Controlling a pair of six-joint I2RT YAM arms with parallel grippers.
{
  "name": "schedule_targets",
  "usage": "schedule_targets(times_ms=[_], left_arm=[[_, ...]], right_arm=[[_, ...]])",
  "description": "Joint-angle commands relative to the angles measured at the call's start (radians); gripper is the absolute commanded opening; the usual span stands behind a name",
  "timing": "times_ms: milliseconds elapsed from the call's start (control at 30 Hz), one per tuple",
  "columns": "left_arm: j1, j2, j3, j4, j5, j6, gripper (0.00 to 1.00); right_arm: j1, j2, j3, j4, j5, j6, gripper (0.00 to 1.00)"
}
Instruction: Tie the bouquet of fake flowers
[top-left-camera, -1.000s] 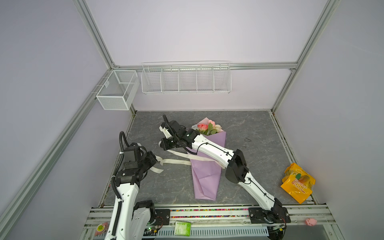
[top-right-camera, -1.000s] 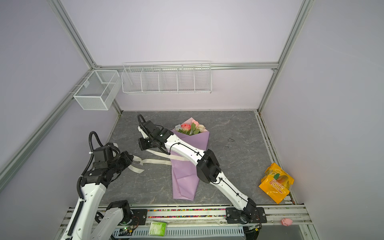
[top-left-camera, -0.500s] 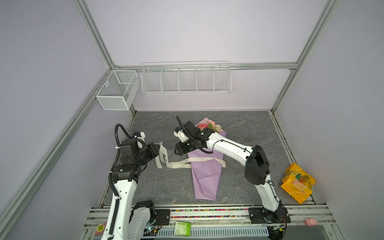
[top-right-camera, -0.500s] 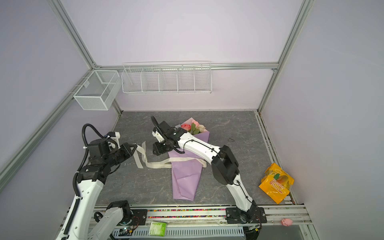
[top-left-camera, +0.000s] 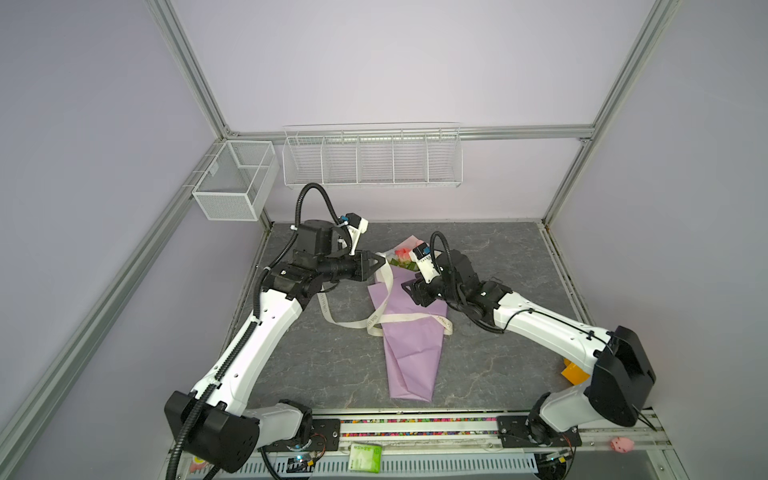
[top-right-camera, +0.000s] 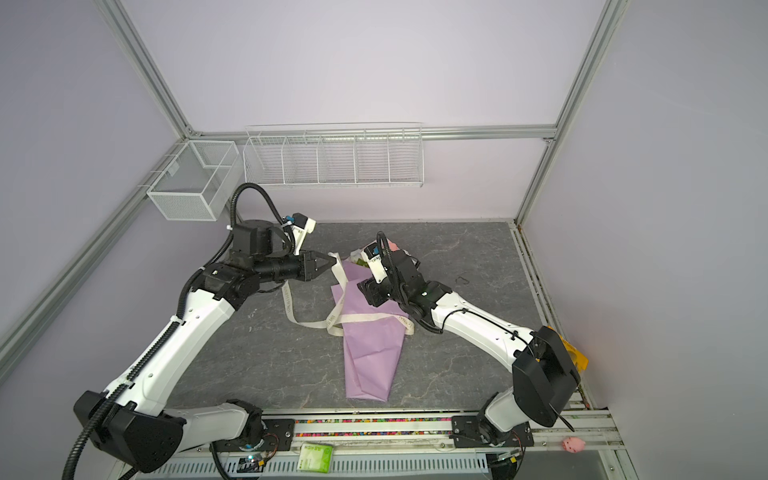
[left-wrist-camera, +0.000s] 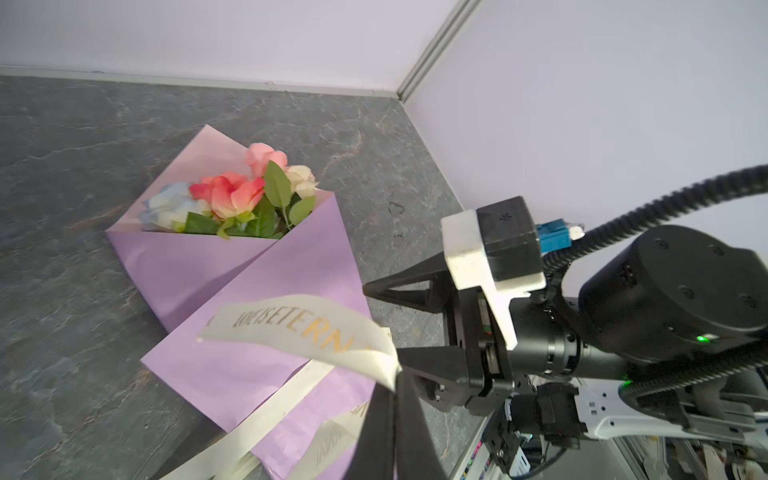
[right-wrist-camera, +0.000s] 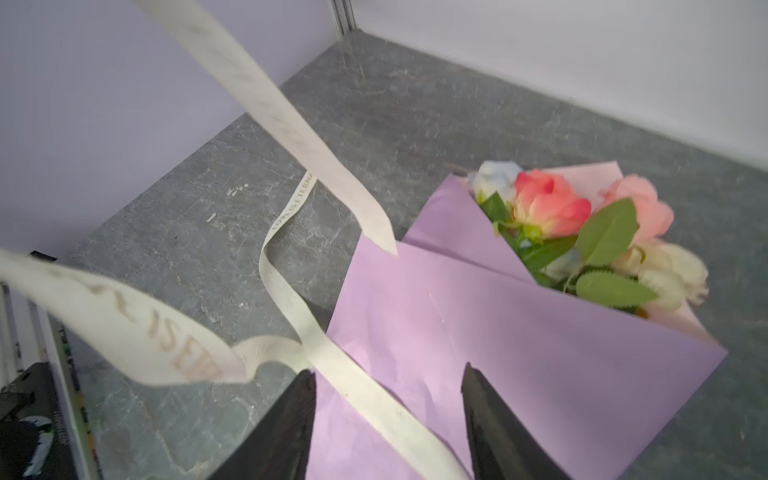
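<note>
Ok so the bouquet of fake flowers (left-wrist-camera: 232, 195) lies pretty much dead centre on the grey marbled tabletop (top-left-camera: 511, 249). It's wrapped in a lilac paper cone (top-left-camera: 409, 357), blooms toward 12 o'clock, tip toward 6. The left gripper (top-left-camera: 380, 263) is pinched tight on the cream lettered ribbon (left-wrist-camera: 299, 322), holding it up at about 11 o'clock of the cone. The right gripper (right-wrist-camera: 386, 386) has its jaws apart over the paper, gripping nothing.

The room has pale lilac walls and an aluminium frame. There's a white wire rack (top-left-camera: 372, 160) on the back wall at 12, a mesh basket (top-left-camera: 232, 187) at 10 and a yellow packet (top-left-camera: 574, 371) at 4.
</note>
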Motion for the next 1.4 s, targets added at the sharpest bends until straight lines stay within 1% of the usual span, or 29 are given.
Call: schedule_targets(times_ms=[0,67,100,167,267,400,533,633,667,700,767,800,833,867,900,933,967,1000,1033,1100,1167,1267,1300,1367], left_arm=[[-0.007,0.037,0.036,-0.064,0.057,0.059,0.0],[-0.01,0.048,0.042,-0.068,0.071,0.062,0.0],[-0.01,0.052,0.043,-0.071,0.091,0.066,0.0],[-0.012,0.062,0.047,-0.082,0.125,0.073,0.0],[-0.014,0.076,0.061,-0.129,0.149,0.101,0.0],[-0.015,0.093,0.068,-0.164,0.183,0.125,0.0],[-0.017,0.11,0.076,-0.176,0.21,0.133,0.0],[-0.016,0.116,0.081,-0.193,0.215,0.145,0.0],[-0.016,0.116,0.081,-0.196,0.21,0.146,0.0],[-0.017,0.112,0.08,-0.195,0.2,0.146,0.0],[-0.017,0.106,0.078,-0.197,0.157,0.143,0.0],[-0.017,0.1,0.072,-0.191,0.118,0.133,0.0],[-0.017,0.094,0.064,-0.182,0.081,0.125,0.0],[-0.017,0.086,0.053,-0.172,0.038,0.119,0.01],[-0.016,0.085,0.041,-0.163,-0.002,0.117,0.14],[-0.016,0.086,0.031,-0.159,-0.041,0.12,0.29],[-0.016,0.09,0.014,-0.152,-0.082,0.13,0.4],[-0.017,0.097,-0.008,-0.14,-0.116,0.143,0.46],[-0.017,0.108,-0.025,-0.135,-0.131,0.155,0.5],[-0.018,0.148,-0.056,-0.125,-0.121,0.184,0.54],[-0.038,0.196,-0.066,-0.127,-0.137,0.195,0.56],[-0.119,0.274,-0.057,-0.139,-0.257,0.233,0.59],[-0.144,0.303,-0.052,-0.141,-0.304,0.243,0.6],[-0.188,0.353,-0.038,-0.152,-0.356,0.262,0.61]], right_arm=[[0.001,-0.024,-0.085,0.234,-0.031,-0.152,0.6],[0.002,-0.035,-0.139,0.349,-0.064,-0.19,0.62],[0.001,-0.03,-0.154,0.38,-0.099,-0.224,0.62],[0.002,-0.005,-0.144,0.383,-0.13,-0.278,0.62],[-0.001,0.034,-0.122,0.404,-0.126,-0.318,0.62],[-0.002,0.071,-0.092,0.442,-0.214,-0.378,0.62],[-0.001,0.117,-0.04,0.425,-0.315,-0.384,0.62],[-0.002,0.141,-0.019,0.445,-0.36,-0.356,0.6],[-0.002,0.143,-0.011,0.437,-0.365,-0.353,0.53],[-0.002,0.146,-0.006,0.437,-0.333,-0.335,0.4],[-0.008,0.139,-0.01,0.424,-0.268,-0.31,0.17],[-0.015,0.132,-0.013,0.401,-0.219,-0.294,0.1],[-0.019,0.123,-0.013,0.373,-0.184,-0.275,0.07],[-0.029,0.112,-0.011,0.323,-0.152,-0.248,0.07],[-0.043,0.103,-0.005,0.266,-0.112,-0.207,0.07],[-0.058,0.098,0.007,0.203,-0.077,-0.174,0.07],[-0.075,0.101,0.033,0.118,-0.023,-0.133,0.07],[-0.092,0.11,0.073,0.0,0.032,-0.095,0.07],[-0.115,0.122,0.111,-0.096,0.05,-0.065,0.07],[-0.173,0.157,0.166,-0.245,0.024,-0.009,0.07],[-0.226,0.187,0.191,-0.323,-0.024,0.062,0.07],[-0.299,0.223,0.21,-0.396,-0.104,0.147,0.07],[-0.319,0.233,0.213,-0.41,-0.139,0.161,0.07],[-0.335,0.252,0.224,-0.431,-0.171,0.174,0.07]])
